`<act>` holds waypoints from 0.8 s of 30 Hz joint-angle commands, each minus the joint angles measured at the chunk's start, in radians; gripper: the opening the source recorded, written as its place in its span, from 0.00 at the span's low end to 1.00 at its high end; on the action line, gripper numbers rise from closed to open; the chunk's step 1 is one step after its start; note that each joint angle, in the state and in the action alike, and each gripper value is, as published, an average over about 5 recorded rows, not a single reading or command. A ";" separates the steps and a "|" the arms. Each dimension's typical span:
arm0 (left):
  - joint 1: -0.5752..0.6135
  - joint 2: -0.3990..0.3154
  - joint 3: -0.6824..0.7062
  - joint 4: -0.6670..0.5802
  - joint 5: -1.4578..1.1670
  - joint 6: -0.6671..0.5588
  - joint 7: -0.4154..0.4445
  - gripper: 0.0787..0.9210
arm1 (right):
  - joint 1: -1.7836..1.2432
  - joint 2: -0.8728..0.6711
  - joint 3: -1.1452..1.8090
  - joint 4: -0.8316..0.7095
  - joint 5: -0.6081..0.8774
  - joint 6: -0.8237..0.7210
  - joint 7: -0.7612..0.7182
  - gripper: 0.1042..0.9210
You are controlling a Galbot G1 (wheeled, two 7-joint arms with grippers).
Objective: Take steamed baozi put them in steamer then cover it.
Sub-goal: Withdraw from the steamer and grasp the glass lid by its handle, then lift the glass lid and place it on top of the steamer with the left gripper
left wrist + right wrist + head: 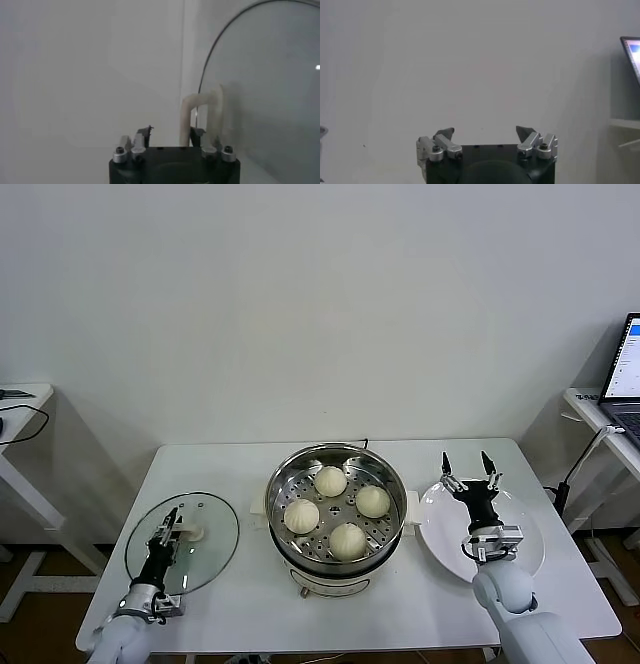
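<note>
Several cream-white baozi [331, 480] lie on the perforated tray inside the shiny steamer [392, 476] at the table's middle. The glass cover [210, 556] lies flat on the table left of the steamer, its cream handle [188, 534] up. My left gripper [174, 516] is down at that handle. In the left wrist view one leg of the handle [186, 117] stands between the half-closed jaws of this gripper [172, 131], beside one finger and with a gap to the other. My right gripper [466, 461] hovers open and empty over the white plate [528, 536].
The bare white plate sits right of the steamer, near the table's right edge. A laptop [626, 374] stands on a side table at far right. Another side table [20, 396] with cables is at far left. A white wall is behind.
</note>
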 commanded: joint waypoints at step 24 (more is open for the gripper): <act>0.112 0.118 -0.193 -0.279 0.045 -0.025 0.005 0.14 | -0.007 0.023 -0.017 -0.002 -0.036 0.005 -0.001 0.88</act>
